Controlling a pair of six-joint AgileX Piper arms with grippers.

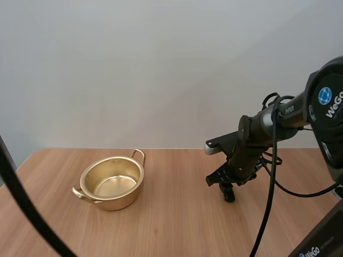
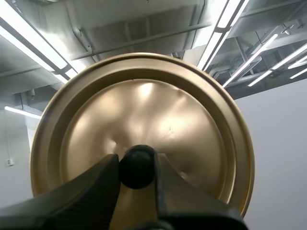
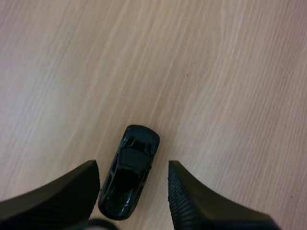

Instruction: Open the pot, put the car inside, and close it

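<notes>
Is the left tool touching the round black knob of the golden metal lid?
Touching. Left wrist view: the left tool pinches the black knob of the golden lid from both sides.

Golden two-handled pot, upright, open and empty. Round golden lid off the pot, its black knob pinched by the left gripper. Small black toy car on its wheels, well right of the pot.

1. A black toy car lies on the light wooden table.
2. The right gripper stands open, its ribbed fingers set apart on either side of the car.
3. The car's length runs along the gap, slightly tilted.
</notes>
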